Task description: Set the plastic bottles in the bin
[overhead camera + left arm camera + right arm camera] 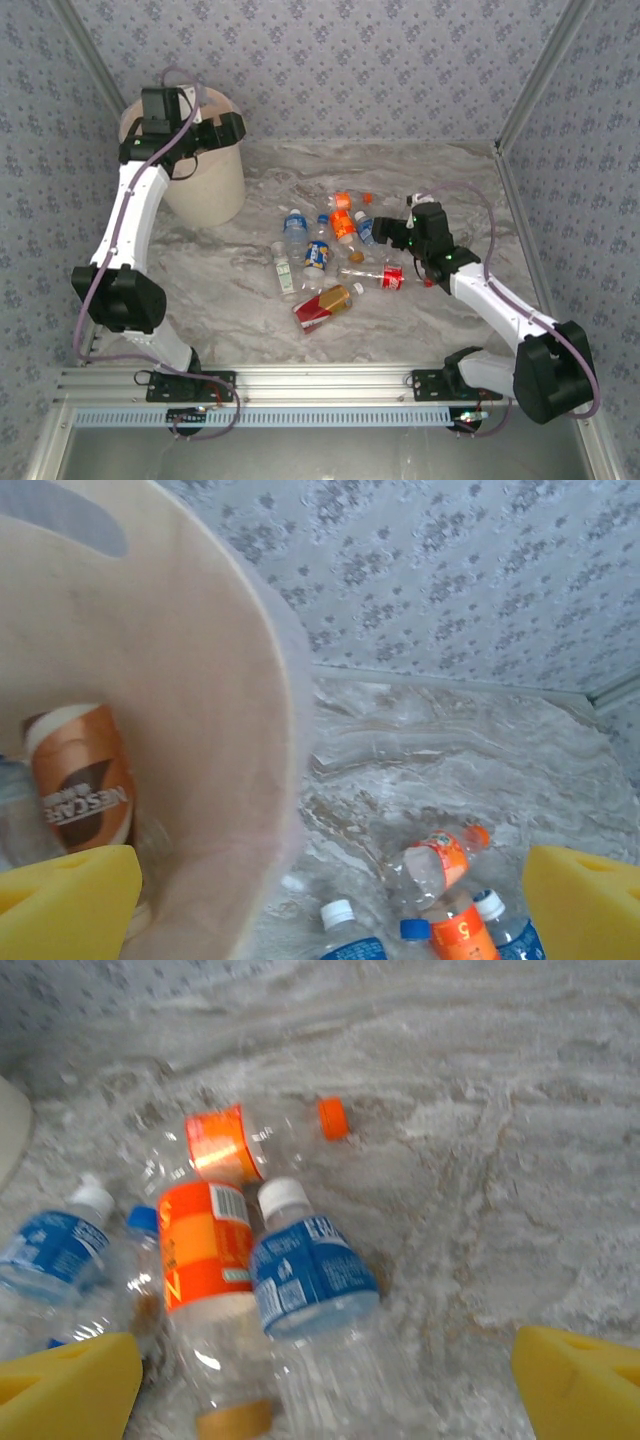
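The plastic bottles [343, 225] lie scattered on their sides in a loose cluster mid-tabletop [230, 290], and at least one brown-labelled bottle [82, 780] is already inside the bin [205, 190] at the far left. They look empty, so probably very light, thin-walled and easy to crush, with smooth round bodies liable to roll or slip. The safest hold is likely across the labelled middle, squarely and gently. The left jaws stand wide open and empty over the bin's rim. The right jaws, also spread wide with nothing held, hover above a blue-labelled bottle [310, 1280] that touches an orange-labelled bottle [205, 1250] on its left, with bare tabletop on its right.
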